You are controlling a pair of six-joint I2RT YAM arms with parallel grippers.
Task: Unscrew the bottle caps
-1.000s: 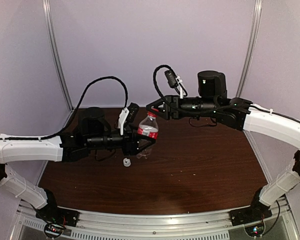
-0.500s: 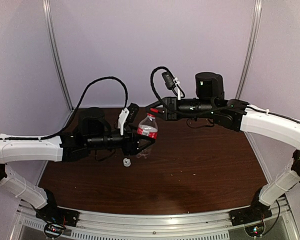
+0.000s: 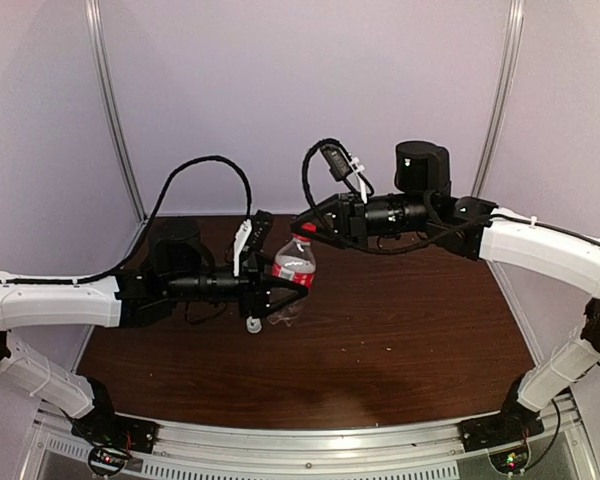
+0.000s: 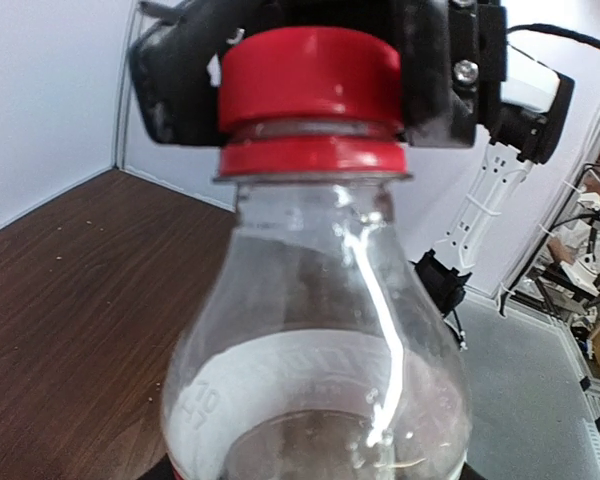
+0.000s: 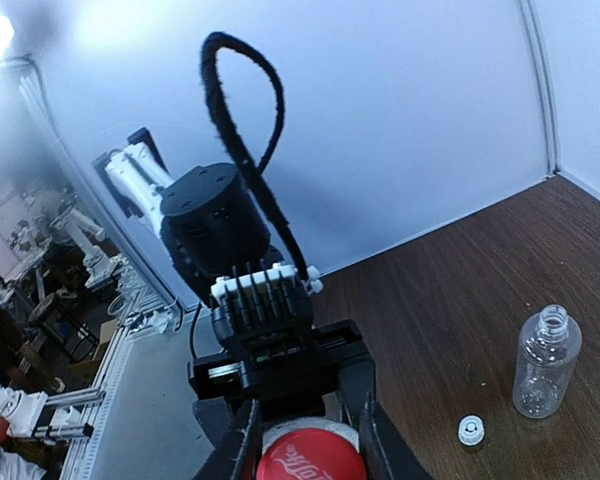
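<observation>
White cap [image 5: 469,430] lies on the desk [image 3: 400,330] just beside the plain bottle [image 5: 547,360], which stands upright with its neck open. We record that half of the task as done.

We find the labelled bottle [image 3: 296,262] held clear of the desk, the left fingers [image 3: 280,290] clamped around its lower body. Its red cap [image 4: 308,75] sits on the neck above the retaining ring, and the right fingers [image 5: 240,445] are closed on it from either side.

In our judgement the second unscrewing is at the grip stage. We cannot tell how far the cap has turned, if at all. Outstanding: twist the red cap off and lift it clear.
</observation>
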